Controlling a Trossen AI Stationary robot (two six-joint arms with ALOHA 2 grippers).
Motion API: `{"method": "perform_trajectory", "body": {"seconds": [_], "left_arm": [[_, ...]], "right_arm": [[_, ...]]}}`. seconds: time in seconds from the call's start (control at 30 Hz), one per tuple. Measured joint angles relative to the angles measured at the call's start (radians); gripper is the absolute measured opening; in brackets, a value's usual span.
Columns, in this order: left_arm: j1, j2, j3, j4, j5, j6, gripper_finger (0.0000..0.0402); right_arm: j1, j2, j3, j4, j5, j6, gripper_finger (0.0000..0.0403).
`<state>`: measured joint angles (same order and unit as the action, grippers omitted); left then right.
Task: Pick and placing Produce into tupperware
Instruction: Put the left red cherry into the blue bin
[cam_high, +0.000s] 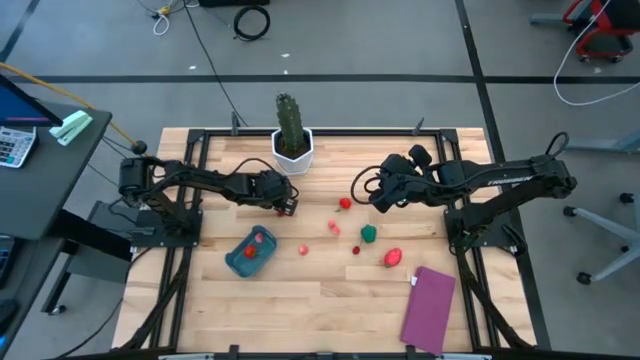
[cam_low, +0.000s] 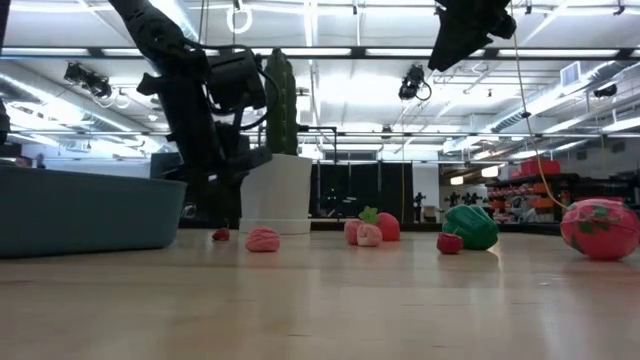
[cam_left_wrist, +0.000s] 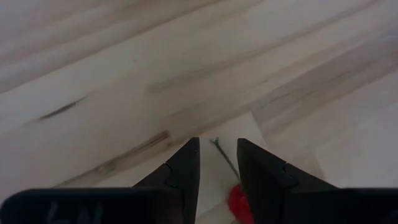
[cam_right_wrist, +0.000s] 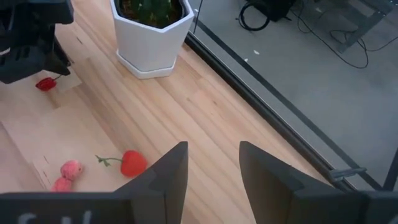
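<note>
A: Left gripper (cam_high: 288, 207) position?
B: Low over the table, just in front of the white hexagonal pot (cam_high: 293, 153) holding the cactus (cam_high: 289, 118). Fingers (cam_left_wrist: 186, 168) stand a narrow gap apart, nothing clamped. A small red cherry (cam_left_wrist: 238, 202) with a thin stem lies on the wood right at the fingertips, partly behind one finger, not gripped.

A: Right gripper (cam_high: 383, 197)?
B: Raised above the table, right of centre. Fingers (cam_right_wrist: 171, 171) parted, empty. A red stemmed piece (cam_right_wrist: 132, 163) lies ahead of them, a pink piece (cam_right_wrist: 67, 174) beyond it.

A: Tupperware?
B: Teal container (cam_high: 251, 251) at front left, below the left gripper, with one pink and one red piece (cam_high: 259, 238) inside.

A: Other produce?
B: Loose on the table between the arms: green piece (cam_high: 369, 234), large pink-red fruit (cam_high: 392, 257), small pink (cam_high: 303, 249) and red (cam_high: 355, 250) bits. Purple rectangle (cam_high: 429, 309) at front right.
</note>
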<state>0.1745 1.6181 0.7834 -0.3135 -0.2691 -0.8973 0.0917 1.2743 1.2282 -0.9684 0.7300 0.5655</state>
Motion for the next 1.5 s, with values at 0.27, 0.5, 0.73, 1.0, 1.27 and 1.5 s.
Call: {"method": "perform_trajectory", "body": {"seconds": [0.27, 0.5, 0.73, 1.0, 1.27, 1.5], "left_arm": [[0.0, 0.0, 0.0, 0.005, -0.005, 0.052, 0.0074], [0.0, 0.0, 0.0, 0.006, -0.021, 0.149, 0.0008], [-0.018, -0.015, 0.032, -0.007, -0.025, 0.254, 0.0004], [-0.119, -0.143, 0.203, -0.242, -0.015, 0.325, 0.0002], [-0.298, -0.258, 0.302, -0.544, -0.017, 0.179, 0.0002], [-0.481, -0.277, 0.151, -0.536, -0.099, -0.123, 0.0002]], "right_arm": [[0.0, 0.0, 0.001, 0.0, 0.0, 0.0, 0.0151], [0.0, 0.0, 0.001, -0.001, -0.001, 0.0, 0.0151], [0.0, 0.0, 0.001, -0.003, -0.001, 0.0, 0.0151], [0.0, 0.0, 0.001, -0.004, -0.002, 0.0, 0.0151], [0.0, 0.0, 0.001, -0.003, -0.002, 0.01, 0.0151], [0.0, 0.0, 0.001, -0.003, -0.002, 0.02, 0.0151]]}}
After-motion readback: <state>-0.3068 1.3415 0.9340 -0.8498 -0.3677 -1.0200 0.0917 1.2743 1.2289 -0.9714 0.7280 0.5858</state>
